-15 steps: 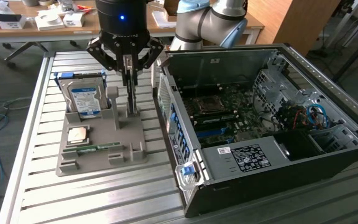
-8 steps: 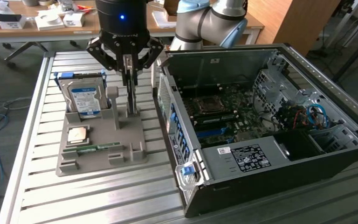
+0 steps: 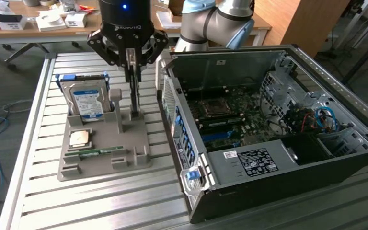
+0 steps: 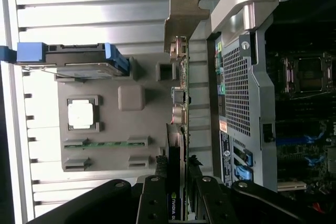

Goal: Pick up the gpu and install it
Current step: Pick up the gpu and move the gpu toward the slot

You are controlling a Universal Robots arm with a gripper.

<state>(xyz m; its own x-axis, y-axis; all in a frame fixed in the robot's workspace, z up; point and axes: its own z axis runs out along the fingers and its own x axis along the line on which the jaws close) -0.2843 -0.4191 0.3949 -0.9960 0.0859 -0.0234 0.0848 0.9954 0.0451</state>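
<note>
The gpu [image 3: 133, 88] stands on edge, a thin dark card with a silvery bracket [image 4: 182, 22] at one end. My gripper [image 3: 131, 62] comes down from above and is shut on the card's upper edge, with a finger on each side [image 4: 177, 192]. The card's lower end sits at the upright slot of the grey holder tray [image 3: 132, 158]; I cannot tell whether it still touches the slot. The open computer case [image 3: 267, 120] lies just to the exterior view's right of the card, with its motherboard [image 3: 229, 115] exposed.
On the holder tray stand a hard drive with blue rails [image 3: 88, 100], a square processor chip [image 3: 80, 139] and a narrow green memory stick [image 3: 97, 152]. The case's perforated rear wall [image 4: 236, 87] is close beside the card. Slatted metal table [image 3: 94, 201] all around.
</note>
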